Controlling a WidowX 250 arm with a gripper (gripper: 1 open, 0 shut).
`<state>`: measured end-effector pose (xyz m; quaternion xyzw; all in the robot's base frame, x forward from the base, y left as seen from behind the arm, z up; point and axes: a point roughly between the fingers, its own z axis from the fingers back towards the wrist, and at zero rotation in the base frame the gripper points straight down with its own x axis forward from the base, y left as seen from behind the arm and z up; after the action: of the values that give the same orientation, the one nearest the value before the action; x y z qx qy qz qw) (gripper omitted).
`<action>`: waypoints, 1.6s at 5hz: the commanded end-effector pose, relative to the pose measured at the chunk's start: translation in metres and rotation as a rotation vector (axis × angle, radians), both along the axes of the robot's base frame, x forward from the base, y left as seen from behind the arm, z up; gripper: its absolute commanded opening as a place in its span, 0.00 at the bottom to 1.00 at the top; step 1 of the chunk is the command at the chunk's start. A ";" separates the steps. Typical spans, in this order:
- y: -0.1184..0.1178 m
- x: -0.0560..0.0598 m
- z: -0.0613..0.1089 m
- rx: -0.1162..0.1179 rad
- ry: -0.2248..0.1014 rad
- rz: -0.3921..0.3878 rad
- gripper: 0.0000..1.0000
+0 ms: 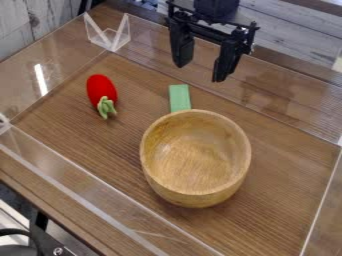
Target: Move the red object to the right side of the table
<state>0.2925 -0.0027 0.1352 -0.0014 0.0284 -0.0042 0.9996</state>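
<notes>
The red object is a small red toy fruit with a green leafy end, lying on the left part of the brown wood-grain table. My black gripper hangs above the far middle of the table, pointing down, its two fingers spread wide with nothing between them. It is well to the right of and behind the red object, not touching it.
A flat green block lies to the right of the red object, just behind a large wooden bowl at the centre front. Clear acrylic walls border the table, with a folded clear piece at the back left.
</notes>
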 end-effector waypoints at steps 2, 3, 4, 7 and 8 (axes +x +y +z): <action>0.042 -0.010 -0.021 -0.015 0.021 0.177 1.00; 0.090 -0.017 -0.019 -0.036 -0.023 0.319 1.00; 0.117 -0.023 -0.012 -0.068 -0.053 0.412 1.00; 0.151 -0.042 -0.035 -0.124 -0.054 0.593 1.00; 0.161 -0.039 -0.048 -0.131 -0.057 0.611 1.00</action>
<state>0.2491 0.1544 0.0755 -0.0811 0.0209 0.2964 0.9514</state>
